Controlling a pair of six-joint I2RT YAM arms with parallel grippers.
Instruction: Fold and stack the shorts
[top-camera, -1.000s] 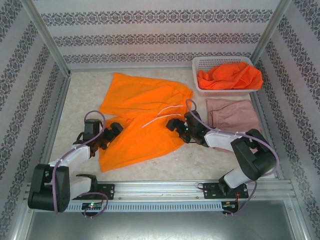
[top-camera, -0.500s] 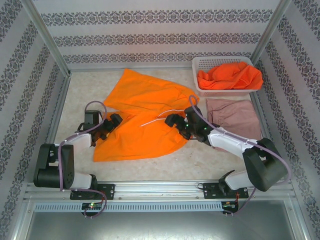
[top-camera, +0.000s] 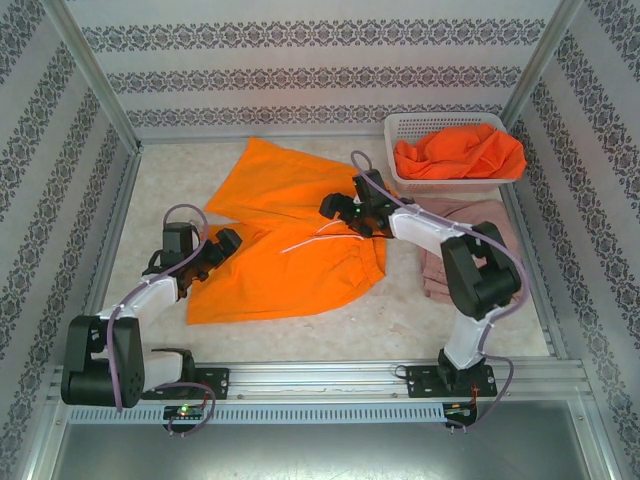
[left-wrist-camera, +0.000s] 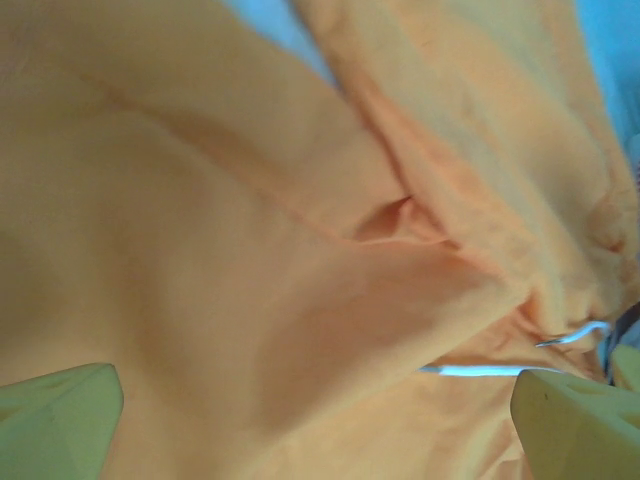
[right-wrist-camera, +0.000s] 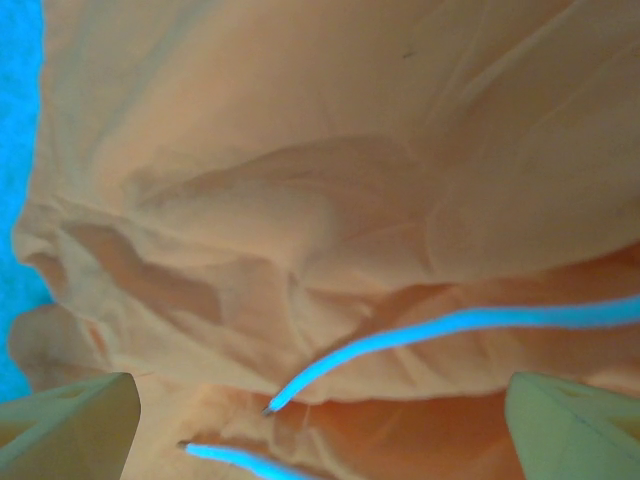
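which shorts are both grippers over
The orange shorts spread on the table, under the left gripper and right gripper. The other orange pair is bunched in the basket; the pink pair lies near it.

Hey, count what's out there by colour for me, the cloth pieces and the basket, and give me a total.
White basket: 1
Orange cloth heap inside it: 1 (how many pieces it holds cannot be told)
Orange shorts, spread out: 1
Pink shorts: 1
Total: 4
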